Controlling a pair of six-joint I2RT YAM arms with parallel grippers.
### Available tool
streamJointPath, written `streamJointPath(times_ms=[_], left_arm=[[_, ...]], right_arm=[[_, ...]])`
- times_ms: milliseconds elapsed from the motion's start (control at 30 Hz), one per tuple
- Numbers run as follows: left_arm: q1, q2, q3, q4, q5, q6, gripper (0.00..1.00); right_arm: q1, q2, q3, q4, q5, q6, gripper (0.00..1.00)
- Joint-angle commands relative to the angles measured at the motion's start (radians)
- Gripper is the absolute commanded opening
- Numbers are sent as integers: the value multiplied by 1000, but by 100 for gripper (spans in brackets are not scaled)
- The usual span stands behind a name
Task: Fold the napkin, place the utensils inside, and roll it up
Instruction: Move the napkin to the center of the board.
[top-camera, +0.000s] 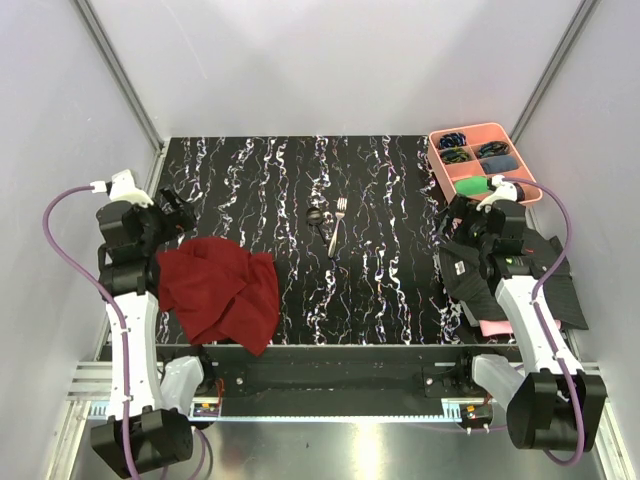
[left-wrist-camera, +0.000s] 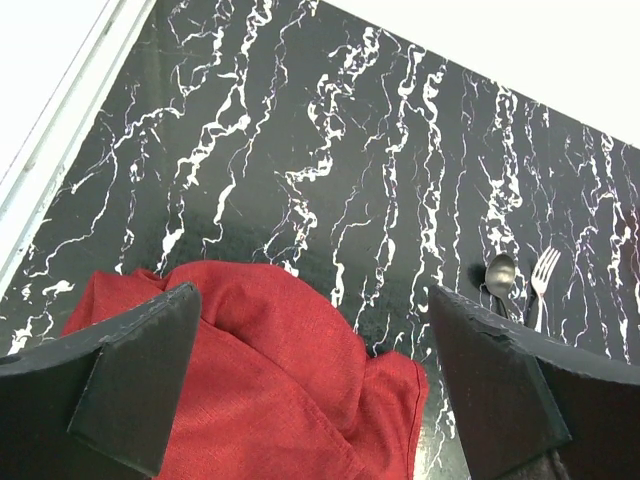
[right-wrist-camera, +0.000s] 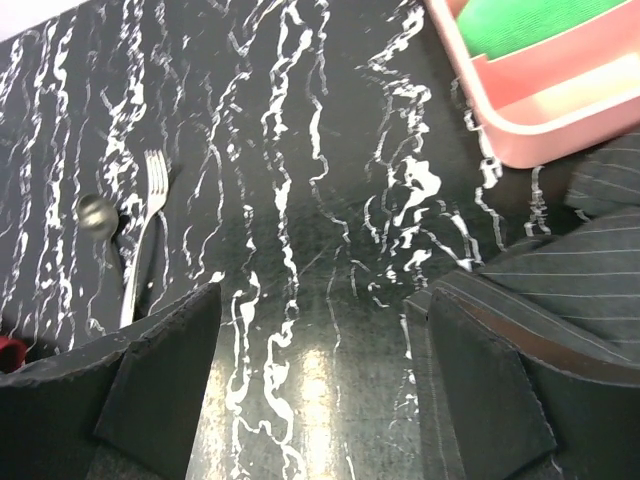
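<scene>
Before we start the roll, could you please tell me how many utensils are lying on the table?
2: a fork and a spoon just left of it, mid-table; the crumpled napkin could hide more.

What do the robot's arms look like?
The left arm and right arm are white tubes with black joints. A purple cable loops beside each. Each end effector has two flat, dark grey fingers.

Open tabletop (top-camera: 390, 280) surrounds the fork (top-camera: 337, 225) and spoon (top-camera: 316, 217); napkin (top-camera: 220, 290) crowds left, dark grey cloth right.
</scene>
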Motion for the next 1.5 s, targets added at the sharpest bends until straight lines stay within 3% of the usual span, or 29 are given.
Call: streamJointPath(times_ms=[0, 133, 200, 233, 267, 367, 567, 667, 967, 1100, 1167, 1200, 1300, 1333, 1367, 1467], left_arm=[[-3, 6, -12, 51, -15, 16, 99], [-72, 10, -59, 64, -9, -31, 99], [-146, 13, -104, 60, -122, -64, 99], [-246, 15, -113, 33, -174, -71, 99], [-302, 13, -125, 11, -308, -100, 99], [-459, 4, -186, -69, -536, -250, 99], [-462, -81, -367, -135, -593, -548, 99], [-462, -92, -426, -133, -640, -619, 99], [-462, 113, -452, 44, -528, -547, 99], [-462, 216, -464, 191, -408, -510, 81], [-462, 278, -469, 262, -296, -477, 55], [-462, 294, -469, 328, -267, -472, 33], [-468, 355, -443, 447, -175, -461, 15], [-474, 400, -396, 460, -141, -449, 5], [-485, 426, -364, 465, -130, -441, 0], [-555, 513, -242, 486, -103, -430, 0]], right_arm=[[-1, 29, 40, 57, -78, -9, 92], [-1, 32, 38, 61, -81, -3, 92], [-1, 29, 35, 64, -78, -1, 93], [-1, 28, 35, 66, -75, -1, 93], [-1, 28, 33, 64, -73, 2, 93], [-1, 20, 29, 63, -69, 5, 93], [-1, -6, 26, 49, -55, 5, 93], [1, -12, 24, 49, -47, 9, 94], [-1, -8, 23, 44, -38, 15, 94], [-1, 2, 23, 43, -32, 15, 94], [-1, 3, 24, 44, -27, 17, 94], [-1, 8, 26, 41, -29, 18, 94], [-1, 11, 27, 41, -35, 19, 94], [-1, 15, 29, 41, -36, 19, 94], [-1, 15, 32, 40, -38, 19, 94], [-1, 26, 44, 32, -45, 17, 93]])
